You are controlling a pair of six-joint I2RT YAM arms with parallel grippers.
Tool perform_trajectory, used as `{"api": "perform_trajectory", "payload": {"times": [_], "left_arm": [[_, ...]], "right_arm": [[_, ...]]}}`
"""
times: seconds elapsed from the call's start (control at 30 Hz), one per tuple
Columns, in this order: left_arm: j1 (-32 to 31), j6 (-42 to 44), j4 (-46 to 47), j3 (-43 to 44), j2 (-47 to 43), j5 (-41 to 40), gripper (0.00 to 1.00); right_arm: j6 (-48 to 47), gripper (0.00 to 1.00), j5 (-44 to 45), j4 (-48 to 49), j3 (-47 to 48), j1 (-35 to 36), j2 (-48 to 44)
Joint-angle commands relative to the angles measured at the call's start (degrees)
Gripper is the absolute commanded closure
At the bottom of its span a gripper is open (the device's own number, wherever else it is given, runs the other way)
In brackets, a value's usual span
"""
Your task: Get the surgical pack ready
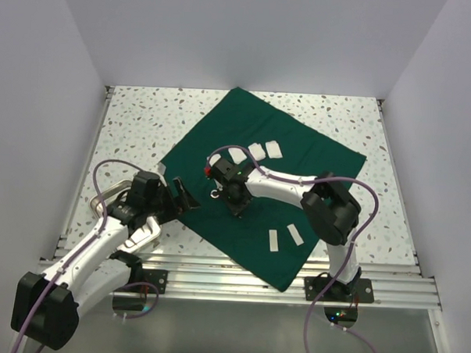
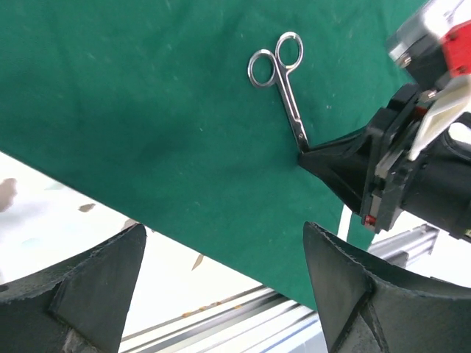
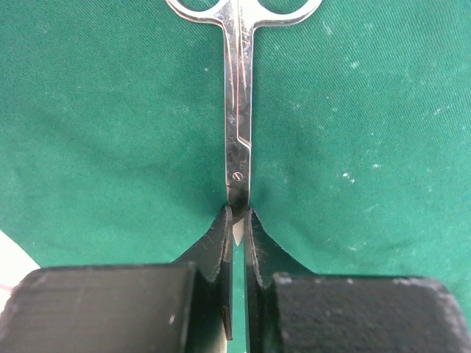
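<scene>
Two black wedge fingers of the right gripper (image 3: 237, 224) pinch the blades of polished steel scissors (image 3: 237, 110), flat on the woven dark green drape (image 3: 110, 132). The drape lies spread over the speckled table (image 1: 129, 117). Left gripper (image 2: 224, 235) gapes wide over the drape's left edge.

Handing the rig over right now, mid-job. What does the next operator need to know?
The left end effector is open and empty, hovering at the drape's left edge.
The right end effector is shut on the blade tips of the scissors, which are on or just above the drape's middle.
The drape is spread flat; three white pads sit toward its far side, two white strips near its near corner.
Done: drape laid out, pads on it.
Left: release the scissors, fold the drape.
</scene>
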Motion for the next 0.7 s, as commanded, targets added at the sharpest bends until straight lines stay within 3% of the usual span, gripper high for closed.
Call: {"api": "perform_trajectory", "payload": {"times": [0.0,0.33,0.67], "left_arm": [[-1.64,-4.9,9.3,-1.8,0.73,2.13,0.1],[-6.39,-8.59,16.6,0.14,9.79,0.28,0.11],[-7.53,-16.15,26.62,-1.45,13.83,0.2,0.16]], "right_arm": [[1.89,1.0,-0.58,-2.24,2.25,0.03,-3.97],[2.15,1.0,-3.92,-3.39,2.26,-0.67,-7.14],[6.19,1.0,-17.98,3.29,-1.78,-2.34,-10.83]]}}
